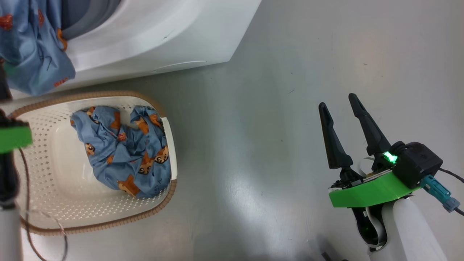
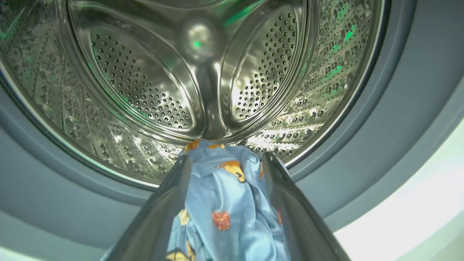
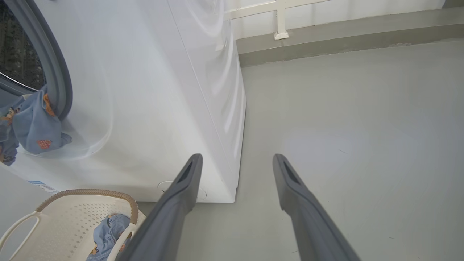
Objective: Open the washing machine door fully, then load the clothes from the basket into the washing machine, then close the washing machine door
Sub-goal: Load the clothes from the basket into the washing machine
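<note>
At ten o'clock one bear-print piece (image 1: 32, 54) drapes over the lip of the washing machine (image 1: 152, 32), loose between our left gripper's (image 2: 226, 157) wide-spread fingers (image 2: 163, 203) — the left wrist view adds the steel drum (image 2: 145, 90) beyond, which the head view cuts off. The other clothes (image 1: 123, 148), surely soft and light, lie in the basket (image 1: 166, 195) at eight o'clock — we'd pinch a raised fold; our right gripper (image 1: 338, 102) at four o'clock gapes empty

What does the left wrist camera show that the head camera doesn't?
Left wrist view: the inside of the steel drum and the open left gripper with bear-print cloth between its fingers. Head view: the basket holding more clothes, and the open right gripper above the floor. Shared: that cloth hanging at the mouth of the washing machine, plus the grey gasket.
</note>
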Tool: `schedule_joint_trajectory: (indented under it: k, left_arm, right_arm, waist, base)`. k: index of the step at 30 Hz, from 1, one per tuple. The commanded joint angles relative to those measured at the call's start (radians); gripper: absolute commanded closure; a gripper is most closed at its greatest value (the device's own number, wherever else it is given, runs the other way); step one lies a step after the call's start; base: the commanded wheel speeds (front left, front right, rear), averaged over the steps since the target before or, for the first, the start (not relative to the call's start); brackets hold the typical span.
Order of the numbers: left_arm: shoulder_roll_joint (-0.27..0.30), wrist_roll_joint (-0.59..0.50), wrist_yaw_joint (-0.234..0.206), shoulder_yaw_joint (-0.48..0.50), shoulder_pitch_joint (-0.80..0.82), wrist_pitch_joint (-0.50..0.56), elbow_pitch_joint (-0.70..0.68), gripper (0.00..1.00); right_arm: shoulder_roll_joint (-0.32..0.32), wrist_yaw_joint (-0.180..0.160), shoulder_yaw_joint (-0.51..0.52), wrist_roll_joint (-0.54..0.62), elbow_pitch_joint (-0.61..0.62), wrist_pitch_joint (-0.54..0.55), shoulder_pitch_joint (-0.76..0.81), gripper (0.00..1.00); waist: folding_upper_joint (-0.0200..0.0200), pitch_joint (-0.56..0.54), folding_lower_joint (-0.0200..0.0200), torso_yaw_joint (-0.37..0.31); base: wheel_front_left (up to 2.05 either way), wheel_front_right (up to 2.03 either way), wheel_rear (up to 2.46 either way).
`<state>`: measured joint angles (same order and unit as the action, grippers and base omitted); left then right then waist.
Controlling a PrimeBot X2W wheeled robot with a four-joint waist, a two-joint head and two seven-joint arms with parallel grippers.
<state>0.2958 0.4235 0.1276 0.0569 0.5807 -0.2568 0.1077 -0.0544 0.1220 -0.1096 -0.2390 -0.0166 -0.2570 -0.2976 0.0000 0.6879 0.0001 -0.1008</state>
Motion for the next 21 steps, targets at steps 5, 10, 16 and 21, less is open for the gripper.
schedule_joint_trajectory:
  k: [5,10,16,21]
  left_arm:
    - [0.006,-0.031,0.003,0.065,-0.111,-0.005,-0.038,0.0]
    - [-0.019,-0.042,0.003,0.083,-0.197,-0.005,-0.036,0.0]
    - [-0.046,-0.051,0.003,0.11,-0.279,-0.005,-0.036,0.0]
    - [-0.06,-0.059,0.003,0.116,-0.319,-0.005,-0.033,0.0]
  right_arm:
    - [0.004,0.009,-0.022,0.002,0.016,-0.005,0.016,0.0]
    - [0.004,0.009,-0.022,0.004,0.014,-0.005,0.016,0.0]
    - [0.004,0.009,-0.023,0.009,0.01,-0.005,0.015,0.0]
    - [0.004,0.009,-0.025,0.01,0.008,-0.005,0.013,0.0]
  waist:
    - [0.0,0.001,-0.0001,-0.001]
    - [0.0,0.0,-0.0001,0.001]
    - [0.0,-0.002,-0.0001,0.006]
    - [0.0,-0.003,-0.0001,0.008]
  base:
    - [0.0,0.0,0.0]
    - [0.0,0.0,0.0]
    - [0.0,0.0,0.0]
    - [0.0,0.0,0.0]
